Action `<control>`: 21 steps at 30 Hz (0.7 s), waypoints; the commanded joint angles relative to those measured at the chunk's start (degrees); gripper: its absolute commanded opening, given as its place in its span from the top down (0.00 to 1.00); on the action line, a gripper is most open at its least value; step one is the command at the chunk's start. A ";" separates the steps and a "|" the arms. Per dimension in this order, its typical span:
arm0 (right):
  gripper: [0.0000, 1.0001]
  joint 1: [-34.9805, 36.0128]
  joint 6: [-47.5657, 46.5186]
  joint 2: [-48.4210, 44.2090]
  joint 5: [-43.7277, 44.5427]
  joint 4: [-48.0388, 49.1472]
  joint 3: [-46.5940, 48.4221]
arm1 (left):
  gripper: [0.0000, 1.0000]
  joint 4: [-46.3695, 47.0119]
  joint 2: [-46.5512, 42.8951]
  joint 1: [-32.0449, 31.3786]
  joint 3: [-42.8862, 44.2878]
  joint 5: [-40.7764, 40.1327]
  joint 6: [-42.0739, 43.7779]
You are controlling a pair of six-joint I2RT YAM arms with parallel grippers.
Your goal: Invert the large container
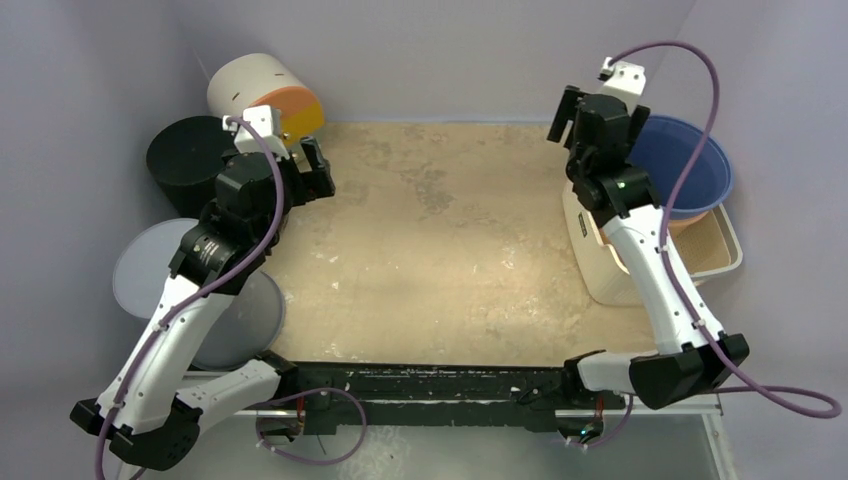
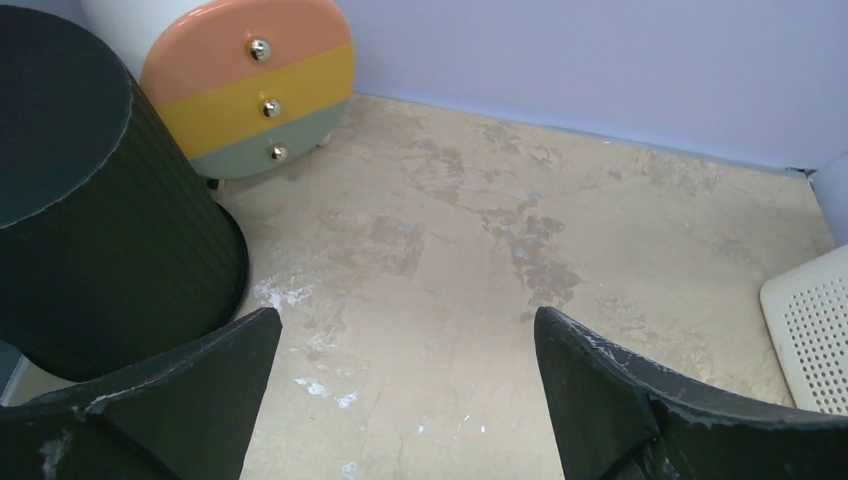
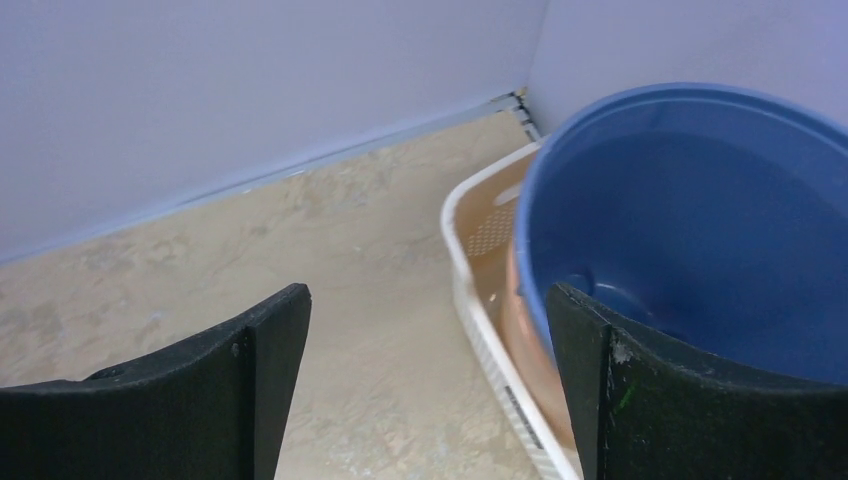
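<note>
right tool (image 3: 425, 300), spread, beside the blue tub (image 3: 700, 230) nested in a white basket (image 3: 457, 235), far right of worktop (image 1: 450, 250); left tool (image 2: 405, 325) spread. risk: rim pinch slipping or dragging the basket.

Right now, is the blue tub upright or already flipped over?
Upright. The blue tub shows its open mouth and hollow inside, and it rests in the white basket.
</note>
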 commanded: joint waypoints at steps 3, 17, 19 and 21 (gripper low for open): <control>0.13 -7.28 -1.87 -1.06 -1.06 -1.51 -1.93 | 0.06 2.93 -0.48 -0.32 -1.09 1.47 -0.50; 0.29 -15.38 -3.42 -1.80 -9.61 1.45 -9.67 | 0.05 3.89 -1.20 -0.28 -3.76 1.47 -1.29; 0.40 -15.51 -3.22 -1.44 -10.12 1.24 -9.78 | 0.06 3.92 -1.20 -0.28 -3.98 1.50 -1.36; 0.53 -15.52 -2.95 -1.66 -10.11 1.38 -10.15 | 0.05 3.92 -1.28 -0.32 -4.20 1.44 -1.36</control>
